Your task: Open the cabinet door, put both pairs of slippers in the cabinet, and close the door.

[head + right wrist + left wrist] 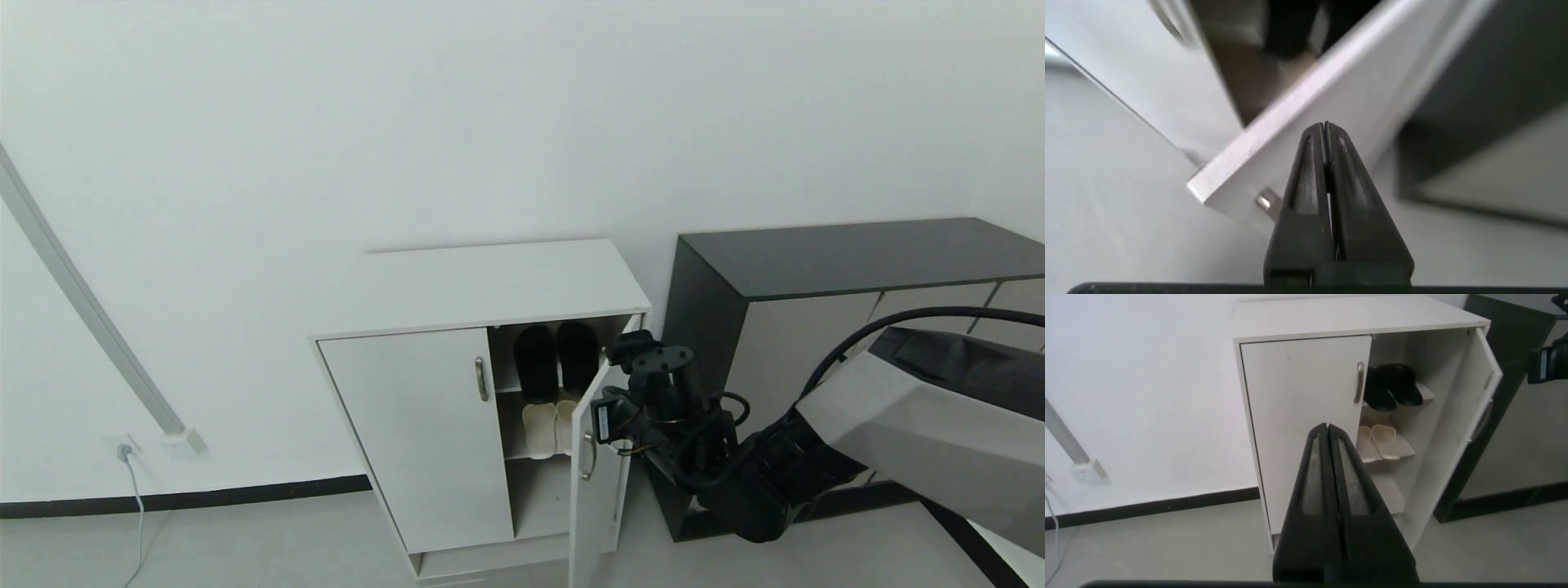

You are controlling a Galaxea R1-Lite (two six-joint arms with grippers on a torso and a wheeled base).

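While the right door (594,482) of the cabinet (490,282) stands half open, the black slippers (555,359) sit on its upper shelf and the cream slippers (549,426) on the shelf below. The right gripper (1327,131), fingers pressed together on nothing, is just beside that door's outer face. The left gripper (1328,429), likewise clenched empty, hangs in front of the cabinet.

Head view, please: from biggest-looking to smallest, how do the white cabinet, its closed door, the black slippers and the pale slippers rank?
1. white cabinet
2. closed door
3. black slippers
4. pale slippers, though the open door hides part of them, so the order of the two pairs is unsure.
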